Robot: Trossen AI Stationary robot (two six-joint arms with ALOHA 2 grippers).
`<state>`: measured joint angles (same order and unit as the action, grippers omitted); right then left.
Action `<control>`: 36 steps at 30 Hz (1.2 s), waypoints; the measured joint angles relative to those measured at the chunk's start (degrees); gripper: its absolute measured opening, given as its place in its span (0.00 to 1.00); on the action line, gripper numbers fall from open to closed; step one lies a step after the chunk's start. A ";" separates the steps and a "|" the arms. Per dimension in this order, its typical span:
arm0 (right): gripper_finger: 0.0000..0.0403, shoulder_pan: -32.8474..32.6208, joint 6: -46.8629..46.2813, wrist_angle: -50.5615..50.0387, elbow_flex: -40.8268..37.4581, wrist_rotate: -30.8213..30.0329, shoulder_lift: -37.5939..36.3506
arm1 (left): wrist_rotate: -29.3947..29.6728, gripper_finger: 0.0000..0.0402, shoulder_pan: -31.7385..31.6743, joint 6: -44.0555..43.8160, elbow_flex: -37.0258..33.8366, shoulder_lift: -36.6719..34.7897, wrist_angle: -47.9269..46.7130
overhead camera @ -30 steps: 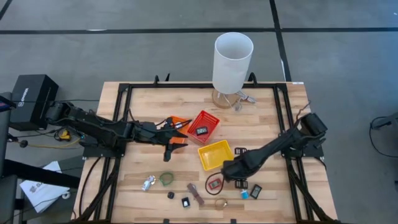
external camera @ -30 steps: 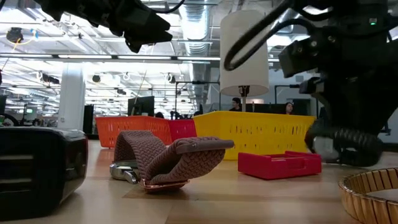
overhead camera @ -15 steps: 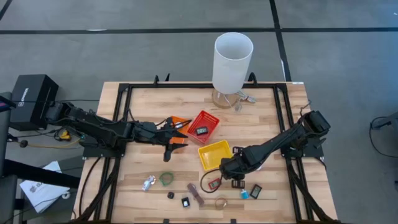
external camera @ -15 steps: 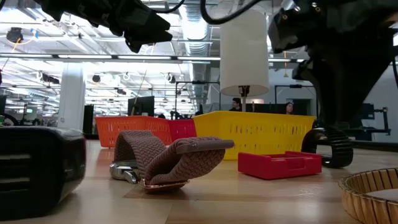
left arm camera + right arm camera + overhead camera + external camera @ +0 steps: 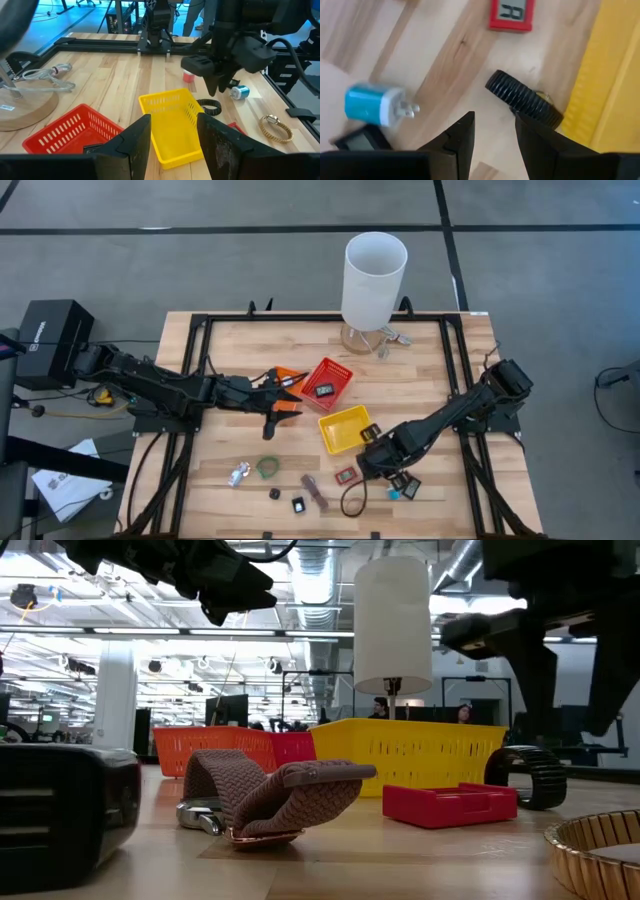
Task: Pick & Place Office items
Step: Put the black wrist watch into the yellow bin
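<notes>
Since half a second ago the right gripper has slid from the front edge of the yellow basket toward the table's near edge, and the loop of its black cable that hung over the red block is gone from there; the thin dark loop now hangs nearer the front edge. The right gripper hangs above the wood with its fingers a narrow gap apart and nothing between them. In its wrist view a ribbed black ring stands on edge just beside the yellow basket's wall, the red block lies beyond it, and a small blue block with two metal prongs rests to one side.

The left gripper waits over the orange basket, next to the red basket; its fingers are spread and hold nothing.

Toward the front left lie a silvery clip, a green ring, a brown strip and two small black blocks. The tall white cylinder stands at the far edge.
</notes>
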<state>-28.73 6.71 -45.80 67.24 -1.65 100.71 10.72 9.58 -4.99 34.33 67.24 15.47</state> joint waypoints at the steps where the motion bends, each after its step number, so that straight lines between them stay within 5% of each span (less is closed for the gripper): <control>1: 0.33 0.04 1.95 0.17 0.00 -0.04 0.00 | 0.00 0.38 0.00 0.00 0.00 0.00 0.01; 10: 0.36 2.01 11.14 1.25 -0.13 -0.06 1.01 | 0.24 0.38 0.00 0.00 -0.04 0.00 0.01; 24: 0.56 2.29 23.90 4.53 -0.02 -1.27 1.73 | 0.17 0.38 0.00 0.00 -0.07 0.00 0.00; 36: 0.51 3.43 25.42 7.22 -2.27 2.03 1.73 | -0.04 0.38 0.00 -0.01 -0.07 0.00 0.04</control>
<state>-25.30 32.14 -38.58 64.98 0.38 102.43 10.68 9.58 -5.00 34.26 67.24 15.51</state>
